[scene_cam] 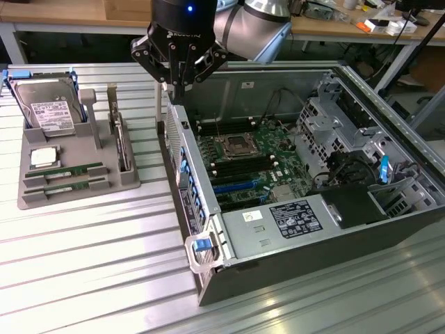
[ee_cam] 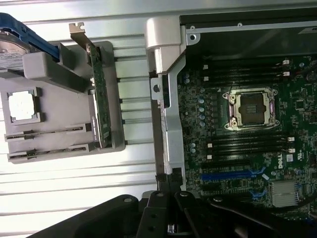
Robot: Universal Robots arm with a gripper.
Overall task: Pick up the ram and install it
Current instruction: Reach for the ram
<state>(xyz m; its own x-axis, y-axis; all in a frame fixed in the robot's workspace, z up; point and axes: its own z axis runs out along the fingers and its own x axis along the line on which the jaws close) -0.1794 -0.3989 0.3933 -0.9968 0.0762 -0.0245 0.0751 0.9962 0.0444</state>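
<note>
Two long green ram sticks lie ungrasped in the grey plastic tray on the ribbed metal tabletop; we note the black end effector pinched shut, empty, above the open dark metal computer case rim.

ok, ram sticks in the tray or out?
In. Ram stick and its twin both sit in slots of the grey tray.

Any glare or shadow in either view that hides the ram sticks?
Exterior view: glare streaks on the metal table, but both ram sticks in the grey tray are evenly lit. Wrist view: the table washes out near-white, the computer case has one wall in shadow, the tray is evenly lit.
</note>
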